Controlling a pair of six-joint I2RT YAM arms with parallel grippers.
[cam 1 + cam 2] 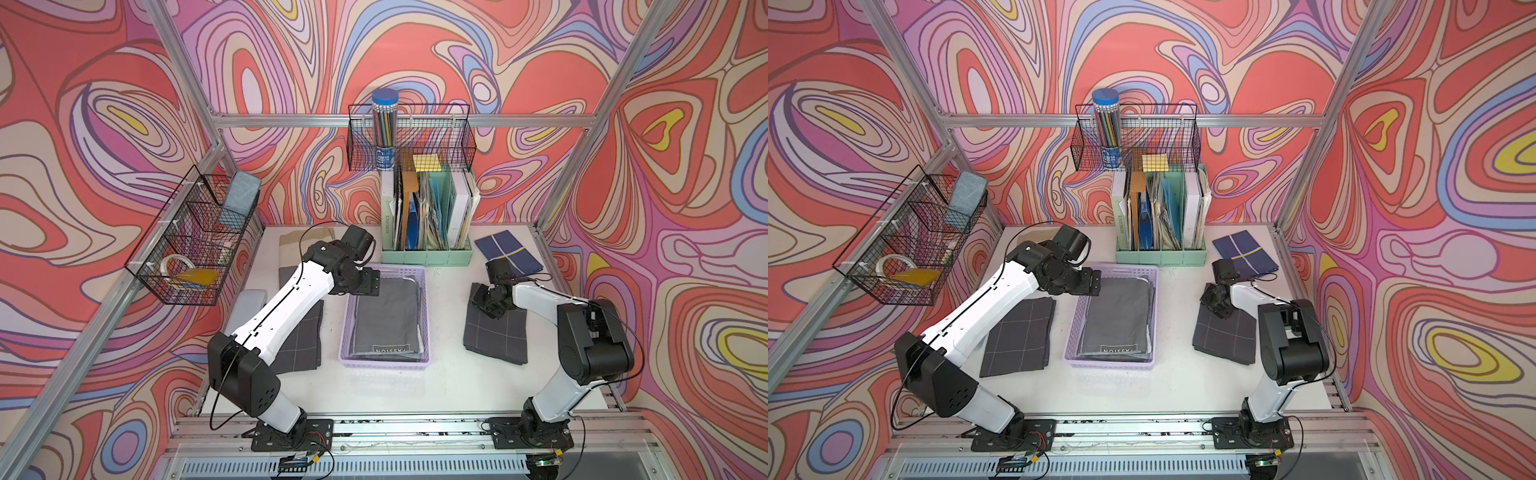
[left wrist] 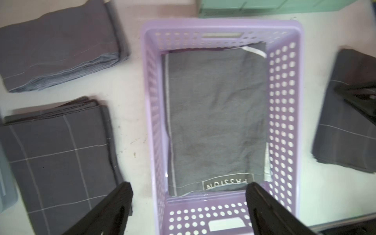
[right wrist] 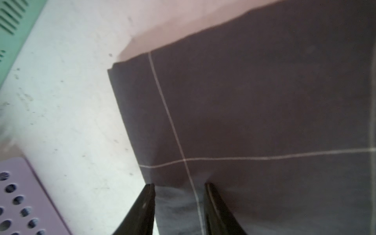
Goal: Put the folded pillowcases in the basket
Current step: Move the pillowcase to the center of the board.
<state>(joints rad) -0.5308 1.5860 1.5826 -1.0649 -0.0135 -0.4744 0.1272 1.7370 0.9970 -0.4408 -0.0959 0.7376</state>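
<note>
The lilac perforated basket [image 1: 344, 324] [image 1: 1072, 328] [image 2: 282, 122] stands mid-table. A folded grey pillowcase [image 1: 388, 320] [image 1: 1119, 316] [image 2: 217, 122] with a "PASSION" label lies flat inside it. My left gripper [image 1: 365, 286] [image 1: 1090, 282] [image 2: 189, 184] hangs over the basket's far end, open wide, with nothing between its fingers. My right gripper [image 1: 484, 303] [image 1: 1212, 301] [image 3: 180, 184] is low over the far left corner of a folded dark checked cloth [image 1: 498, 336] [image 1: 1225, 336] [image 3: 264, 101] to the right of the basket. Its jaws stand a little apart with cloth showing between them.
Left of the basket lie another checked folded cloth [image 1: 299, 336] [image 2: 57, 158] and a beige and grey one [image 2: 59, 53]. A mint file holder [image 1: 428, 253] stands behind the basket, with a blue folded cloth [image 1: 509, 253] at the back right. Black wire baskets [image 1: 195, 249] [image 1: 411, 137] hang on the frame.
</note>
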